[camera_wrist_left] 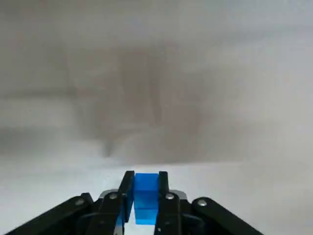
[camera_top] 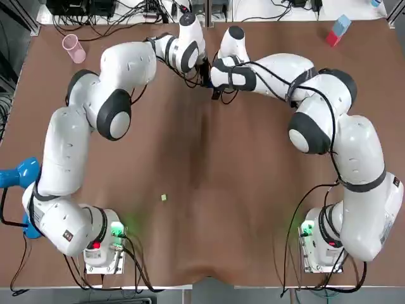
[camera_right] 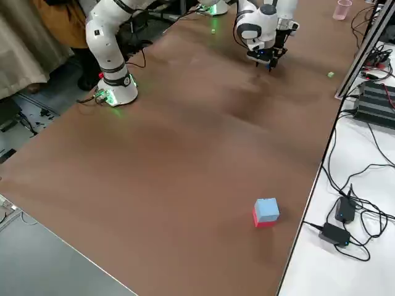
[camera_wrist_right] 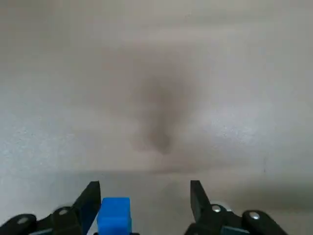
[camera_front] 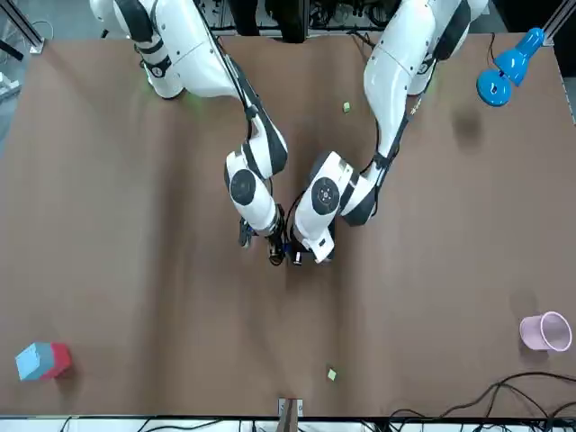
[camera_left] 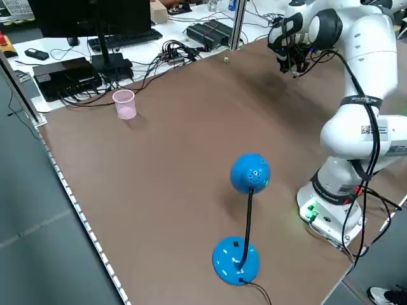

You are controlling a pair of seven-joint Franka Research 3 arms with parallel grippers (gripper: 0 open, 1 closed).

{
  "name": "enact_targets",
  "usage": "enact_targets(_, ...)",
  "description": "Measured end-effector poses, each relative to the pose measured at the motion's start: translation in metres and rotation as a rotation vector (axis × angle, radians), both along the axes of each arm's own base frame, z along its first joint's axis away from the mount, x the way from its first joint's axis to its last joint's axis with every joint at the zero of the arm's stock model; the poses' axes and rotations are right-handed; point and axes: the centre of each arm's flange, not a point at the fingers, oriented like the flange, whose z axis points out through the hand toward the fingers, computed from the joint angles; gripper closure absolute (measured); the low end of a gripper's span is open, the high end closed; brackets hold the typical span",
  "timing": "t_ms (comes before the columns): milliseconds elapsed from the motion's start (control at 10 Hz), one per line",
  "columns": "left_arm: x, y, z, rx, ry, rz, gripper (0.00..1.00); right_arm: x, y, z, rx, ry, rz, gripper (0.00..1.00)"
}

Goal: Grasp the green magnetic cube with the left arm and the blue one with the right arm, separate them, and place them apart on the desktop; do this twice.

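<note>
**Table** (camera_top: 202, 190): brown desktop; the 2 arms meet above its far middle.

**Left arm** (camera_top: 126, 63) and **right arm** (camera_top: 297, 76): wrists crowded side by side, almost touching.

**Left gripper** (camera_wrist_left: 145, 176): fingers pinched shut on a blue cube (camera_wrist_left: 145, 196). No green cube can be made out in this grip.

**Right gripper** (camera_wrist_right: 144, 188): fingers spread wide, holding nothing. In its wrist view the blue cube sits just beside 1 finger, off centre.

**Green bits** (camera_front: 346, 107): 2 small pieces lie well apart on the table; whether they are cubes cannot be told.

**Likely hazards:**
- The colours are crossed, since the task gives blue to the right arm.
- If the right fingers close off centre, they may clip the cube's edge or strike the left fingers.
- A lopsided pull against the magnet may twist the cube free and drop it.
</note>
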Motion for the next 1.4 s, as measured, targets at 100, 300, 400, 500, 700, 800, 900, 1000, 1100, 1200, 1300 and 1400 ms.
enact_targets(100, 0.0, 0.0, 0.0, 0.0, 0.0, 0.0, 0.77, 0.0, 0.0, 0.0, 0.0, 0.0, 0.0, 0.19)
enact_targets(300, 0.0, 0.0, 0.0, 0.0, 0.0, 0.0, 0.77, 0.0, 0.0, 0.0, 0.0, -0.001, 0.0, 0.22)
enact_targets(400, 0.0, 0.0, 0.0, 0.0, 0.001, 0.0, 0.77, 0.001, -0.001, 0.001, 0.0, -0.002, -0.002, 0.25)
enact_targets(500, 0.0, 0.0, 0.0, 0.0, 0.001, 0.0, 0.77, 0.002, -0.001, 0.001, 0.0, -0.003, -0.003, 0.31)
enact_targets(700, 0.0, 0.0, 0.0, 0.001, 0.002, -0.001, 0.77, 0.004, -0.002, 0.003, 0.002, -0.008, -0.005, 0.55)
enact_targets(800, 0.0, 0.0, 0.0, 0.001, 0.002, -0.001, 0.77, 0.005, -0.001, 0.005, 0.005, -0.012, -0.005, 0.61)
enact_targets(900, 0.0, 0.0, 0.0, 0.001, 0.002, -0.001, 0.77, 0.007, -0.001, 0.008, 0.008, -0.016, -0.006, 0.62)
enact_targets(1000, 0.0, 0.0, 0.0, 0.001, 0.002, -0.001, 0.77, 0.008, -0.001, 0.009, 0.01, -0.019, -0.006, 0.63)
enact_targets(1100, 0.0, 0.0, 0.0, 0.001, 0.002, -0.001, 0.77, 0.008, 0.0, 0.01, 0.011, -0.02, -0.006, 0.64)
enact_targets(1200, 0.0, 0.0, 0.0, 0.001, 0.002, -0.001, 0.77, 0.008, 0.0, 0.01, 0.012, -0.021, -0.006, 0.74)
enact_targets(1300, 0.0, 0.0, 0.0, 0.001, 0.003, 0.0, 0.77, 0.009, 0.0, 0.01, 0.012, -0.022, -0.006, 0.77)
enact_targets(1400, 0.0, 0.0, 0.0, 0.001, 0.003, 0.0, 0.77, 0.01, -0.001, 0.011, 0.012, -0.024, -0.006, 0.76)
